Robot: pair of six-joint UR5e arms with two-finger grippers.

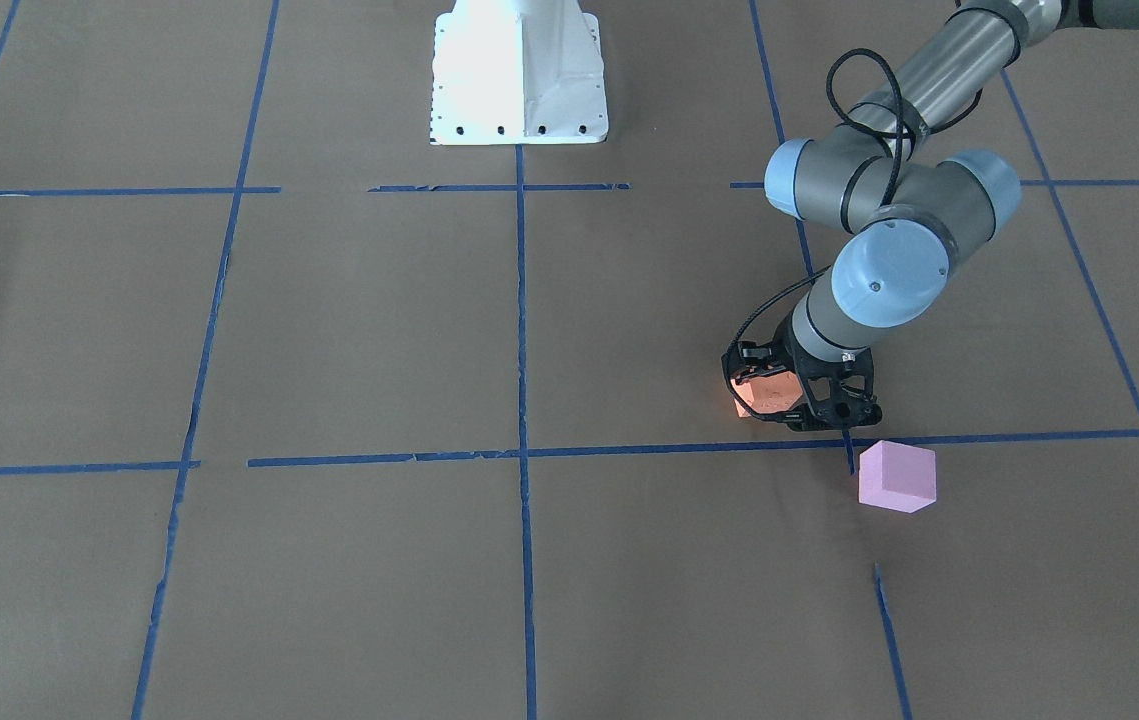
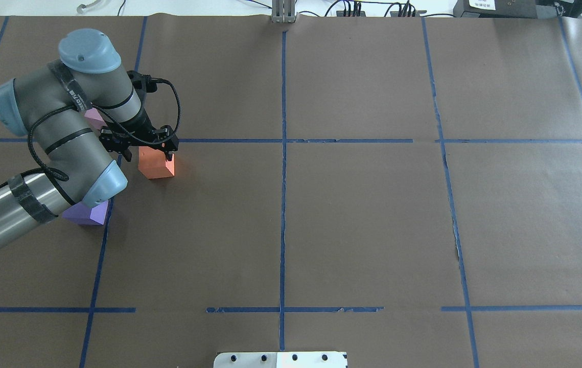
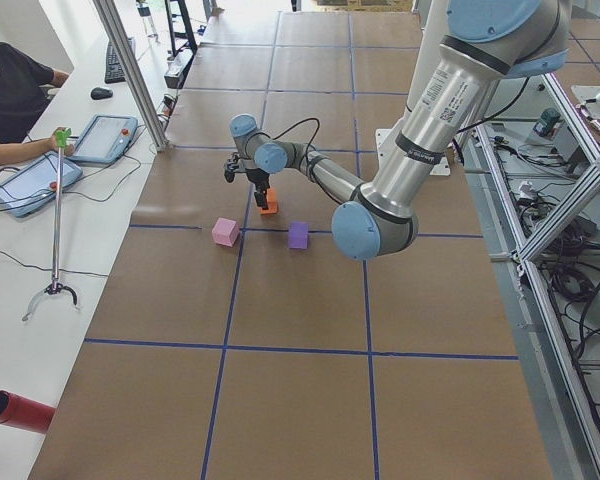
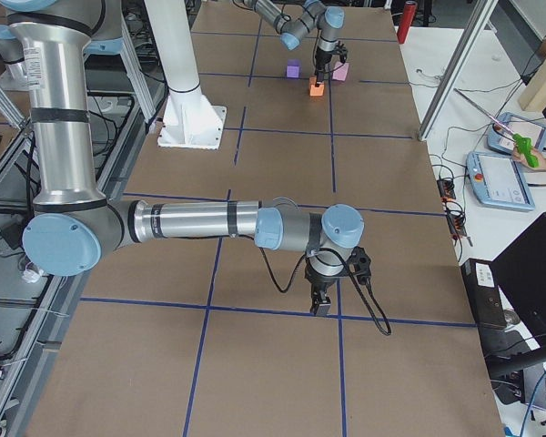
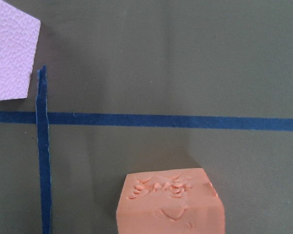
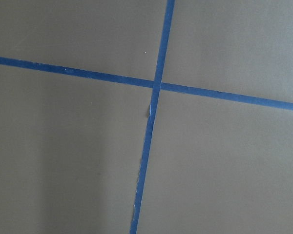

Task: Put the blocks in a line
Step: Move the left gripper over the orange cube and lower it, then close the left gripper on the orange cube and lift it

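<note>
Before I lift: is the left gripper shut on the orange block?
Open, it seems: the left gripper is spread wider than the orange block, and the wrist view shows nothing touching the block.

A counter point(image 2: 362, 230) covered in brown paper is shown, marked off into large squares by strips of blue tape point(image 2: 283, 204). Three foam blocks are seen on it, grouped toward the robot's left end. An orange block point(image 2: 156, 162) is set just on the robot's side of a crosswise tape line. A pale pink block point(image 1: 896, 477) is placed across that line, just beside a short stub of tape. A violet block point(image 2: 86, 213), partly hidden in the overhead view, is found nearer the robot, against a lengthwise strip. A white base plate point(image 1: 519, 75) is fixed at the robot's edge.
</note>
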